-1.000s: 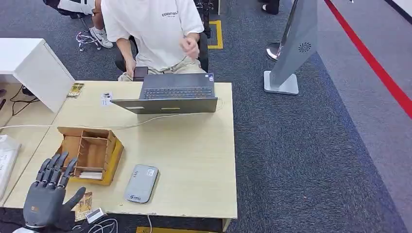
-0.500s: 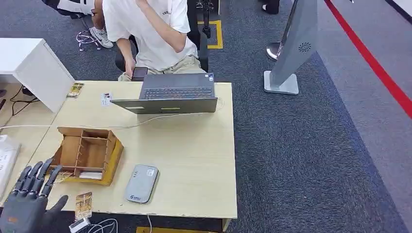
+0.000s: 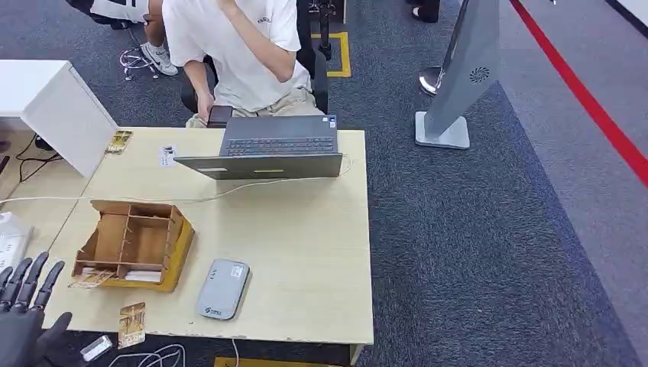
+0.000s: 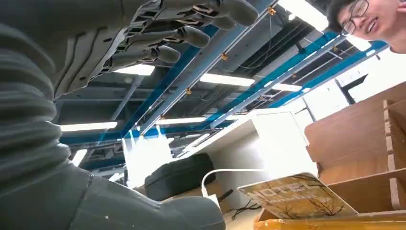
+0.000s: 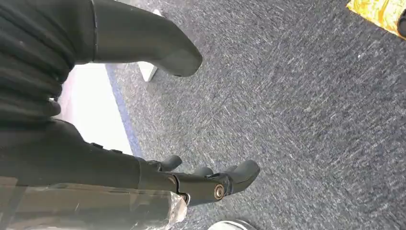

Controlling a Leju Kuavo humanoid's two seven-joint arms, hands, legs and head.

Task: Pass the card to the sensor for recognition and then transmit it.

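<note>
A gold patterned card point(image 3: 131, 324) lies flat at the table's front edge, left of the grey sensor pad point(image 3: 222, 288). Another such card point(image 3: 92, 279) point(image 4: 297, 196) pokes out of the wooden sorting box point(image 3: 134, 245) at its near left corner. My left hand point(image 3: 27, 317) point(image 4: 158, 33) hovers off the table's front left corner, fingers spread and holding nothing, a short way left of both cards. My right hand point(image 5: 143, 120) hangs over grey carpet with its fingers loosely apart and nothing in them.
A laptop point(image 3: 264, 153) stands open at the table's far edge, a white cable running from it. A person point(image 3: 237, 46) sits behind it. A white cabinet point(image 3: 53, 107) stands at the far left, a grey kiosk stand point(image 3: 458, 84) to the right. Cables point(image 3: 153, 355) hang below the front edge.
My left hand has drawn back and to the left, from beside the wooden box to off the table's front left corner. The person has raised an arm.
</note>
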